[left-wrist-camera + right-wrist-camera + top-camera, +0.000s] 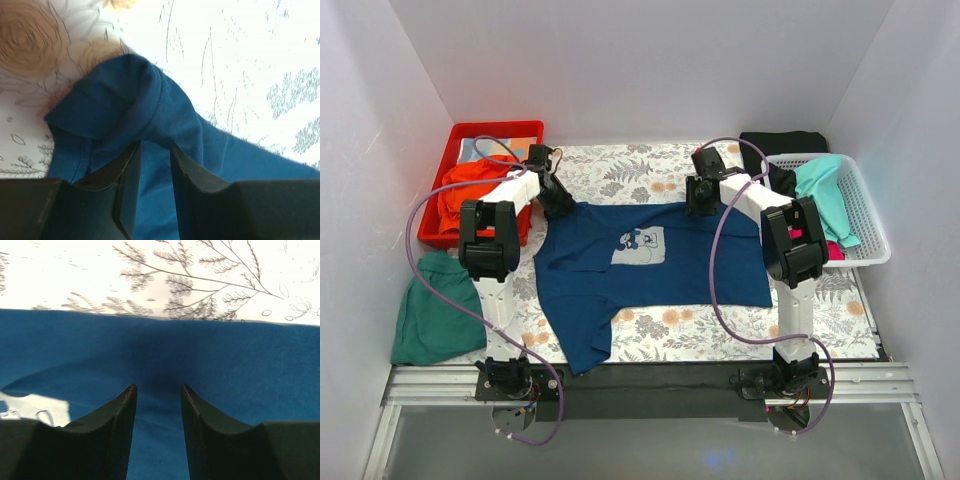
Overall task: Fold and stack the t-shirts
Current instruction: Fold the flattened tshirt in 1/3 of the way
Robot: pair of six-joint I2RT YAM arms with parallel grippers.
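We see one green shirt heaped to the left of the left gripper, whose narrowly parted jaws straddle a bunched corner of the one navy t-shirt; we cannot tell whether they pinch it. The right gripper stands released, jaws apart, over that shirt's far edge, with one black shirt and one turquoise shirt to its right.

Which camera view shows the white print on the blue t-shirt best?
The top external view: most of the print lies visible on the blue t-shirt. The right wrist view catches only one corner of it; the left wrist view shows only blue cloth.
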